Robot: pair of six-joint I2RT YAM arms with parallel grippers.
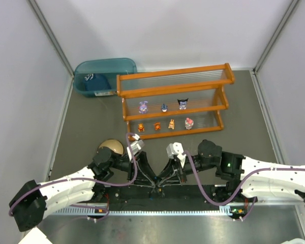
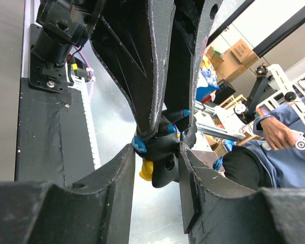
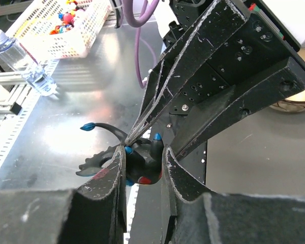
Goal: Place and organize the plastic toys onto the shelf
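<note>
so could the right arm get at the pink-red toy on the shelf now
Probably not yet: the right claw is closed on a small black plastic toy with blue tips, which the left claw also grips. Otherwise nothing blocks the pink-red plastic figurine.

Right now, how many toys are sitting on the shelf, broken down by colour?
purple toy: 1
dark-blue toy: 1
black toy: 1
orange or tan toys: 3
pink-red toy: 1
Total on the shelf: 7

orange shelf (image 1: 173, 92), black blue-tipped toy (image 3: 142, 163), teal bin (image 1: 104, 66)
</note>
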